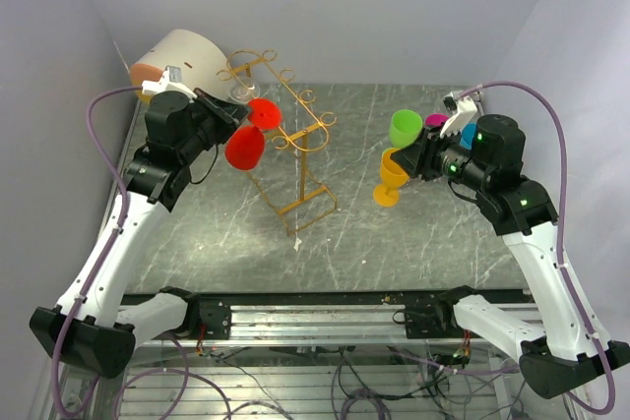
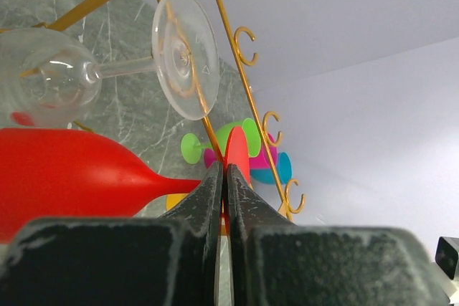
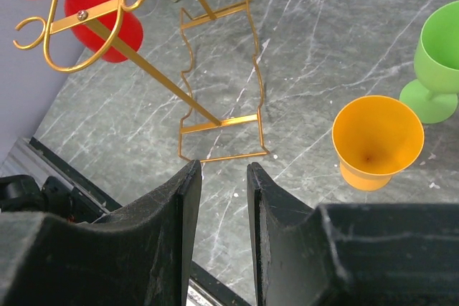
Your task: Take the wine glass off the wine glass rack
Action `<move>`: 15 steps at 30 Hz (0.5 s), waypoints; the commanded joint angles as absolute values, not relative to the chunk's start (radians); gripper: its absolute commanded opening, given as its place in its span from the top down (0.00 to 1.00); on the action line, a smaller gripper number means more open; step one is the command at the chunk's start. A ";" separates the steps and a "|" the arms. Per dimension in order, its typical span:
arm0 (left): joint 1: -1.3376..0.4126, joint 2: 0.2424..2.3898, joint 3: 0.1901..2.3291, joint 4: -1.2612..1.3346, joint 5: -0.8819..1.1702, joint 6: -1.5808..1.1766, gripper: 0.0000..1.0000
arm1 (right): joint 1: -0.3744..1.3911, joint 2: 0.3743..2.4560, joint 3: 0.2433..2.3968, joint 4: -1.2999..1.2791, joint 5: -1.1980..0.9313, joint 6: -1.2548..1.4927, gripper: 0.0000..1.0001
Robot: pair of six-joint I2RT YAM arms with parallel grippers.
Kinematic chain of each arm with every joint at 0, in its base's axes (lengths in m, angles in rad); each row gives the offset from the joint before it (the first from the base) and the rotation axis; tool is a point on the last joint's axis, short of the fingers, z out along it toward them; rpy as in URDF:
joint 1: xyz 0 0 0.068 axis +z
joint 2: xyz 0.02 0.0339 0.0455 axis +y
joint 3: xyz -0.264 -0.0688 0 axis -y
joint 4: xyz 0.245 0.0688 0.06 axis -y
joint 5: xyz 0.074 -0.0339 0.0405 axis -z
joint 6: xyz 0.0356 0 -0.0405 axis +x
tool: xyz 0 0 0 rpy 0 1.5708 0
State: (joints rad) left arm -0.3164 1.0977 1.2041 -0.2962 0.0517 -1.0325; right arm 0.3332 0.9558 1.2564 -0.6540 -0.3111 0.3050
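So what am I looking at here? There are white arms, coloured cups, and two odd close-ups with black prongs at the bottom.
These are two robot arms bolted to a table's near edge. The wide picture comes from a camera above and behind them. Each close-up comes from a camera on one arm's wrist, and the black prongs are that arm's own two fingers.

The gold wire frame is a wine glass rack, with a red wine glass and a clear wine glass hanging from its rails. The left gripper looks closed on the red glass's stem. The right gripper is open, holding nothing, hovering above the marble table. Below it stand an orange cup and a green cup; pink and blue ones sit behind.
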 commanded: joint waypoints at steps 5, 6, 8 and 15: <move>-0.320 1.054 1.245 -0.278 0.021 -1.043 0.93 | 0.333 0.939 1.251 -0.622 -0.323 0.322 0.68; -0.320 1.050 1.244 -0.278 0.024 -1.052 0.93 | 0.333 0.939 1.254 -0.623 -0.322 0.321 0.68; -0.319 1.038 1.235 -0.281 0.026 -1.070 0.93 | 0.333 0.937 1.257 -0.623 -0.322 0.322 0.68; -0.319 0.955 1.181 -0.295 -0.033 -1.107 0.93 | 0.332 0.941 1.255 -0.613 -0.343 0.329 0.69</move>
State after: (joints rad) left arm -0.3164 1.0149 1.1995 -0.3058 0.0284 -1.0786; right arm 0.3332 0.9539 1.2545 -0.6464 -0.3199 0.3210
